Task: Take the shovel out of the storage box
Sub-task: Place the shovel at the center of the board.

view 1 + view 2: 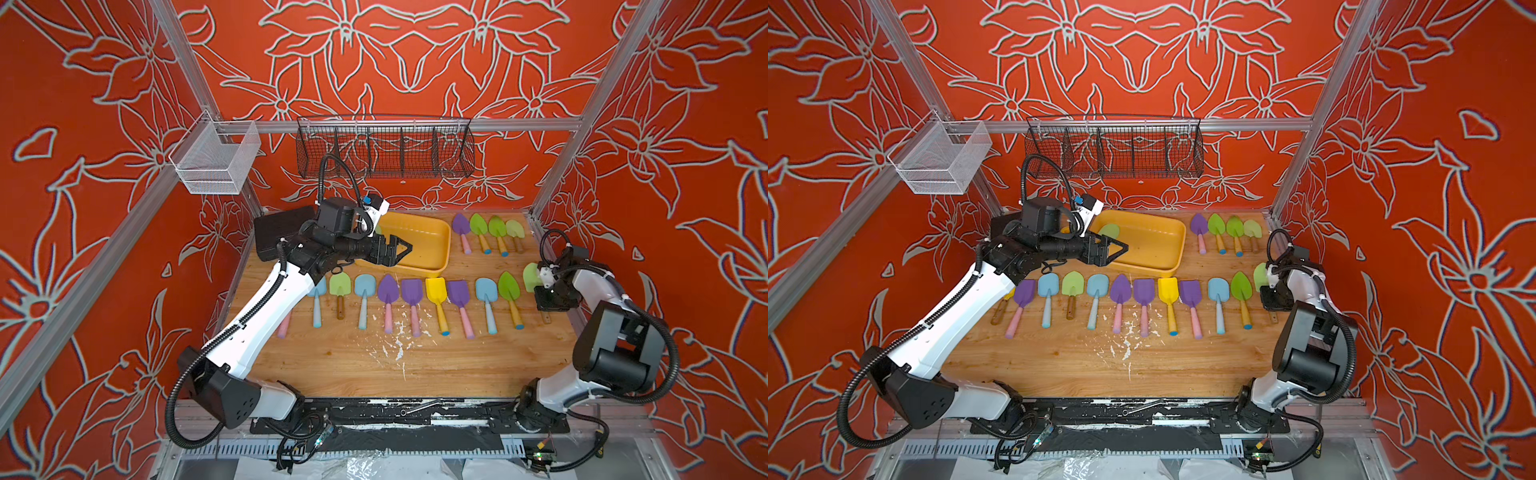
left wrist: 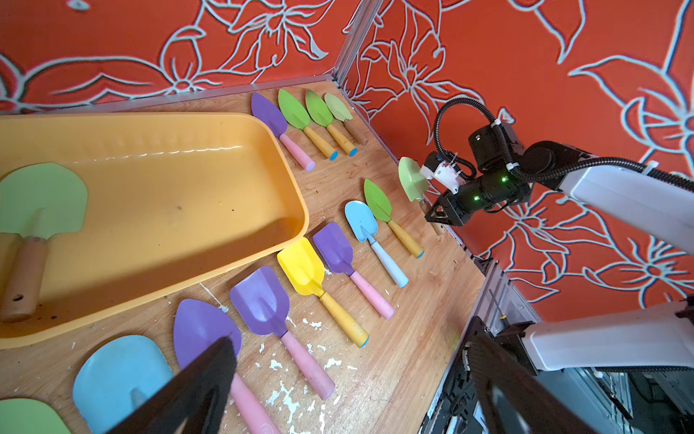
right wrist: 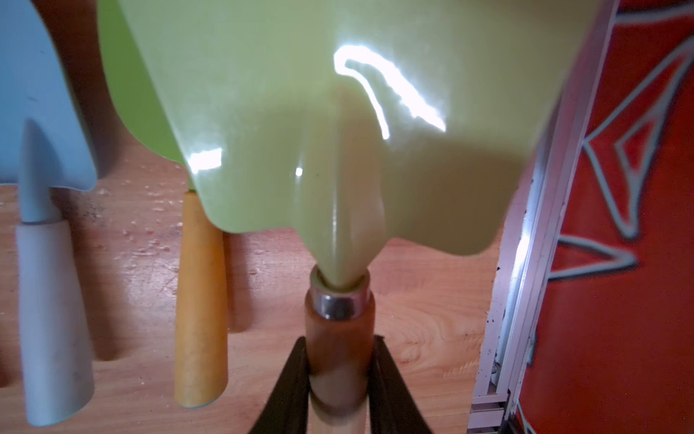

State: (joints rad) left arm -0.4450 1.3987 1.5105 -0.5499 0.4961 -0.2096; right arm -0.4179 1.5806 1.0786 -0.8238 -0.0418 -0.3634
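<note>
Top views, left end effector [image 1: 401, 249]: jaws apart, over the near-left rim of the storage box [image 1: 444, 245].
Top views, right end effector [image 1: 546, 301]: well to the right of the storage box, low over the table [image 1: 353, 357].
Left wrist, wooden-handled shovel [image 2: 41, 199]: pale green, lying inside the storage box.
Right wrist, right end effector [image 3: 340, 349]: clamped on the wooden handle of a second pale green shovel [image 3: 338, 131].

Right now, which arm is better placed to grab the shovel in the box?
Left. The left gripper is open over the box, close to the green shovel lying inside. The right gripper is shut on the handle of another shovel at the right edge of the table, away from the box.
</note>
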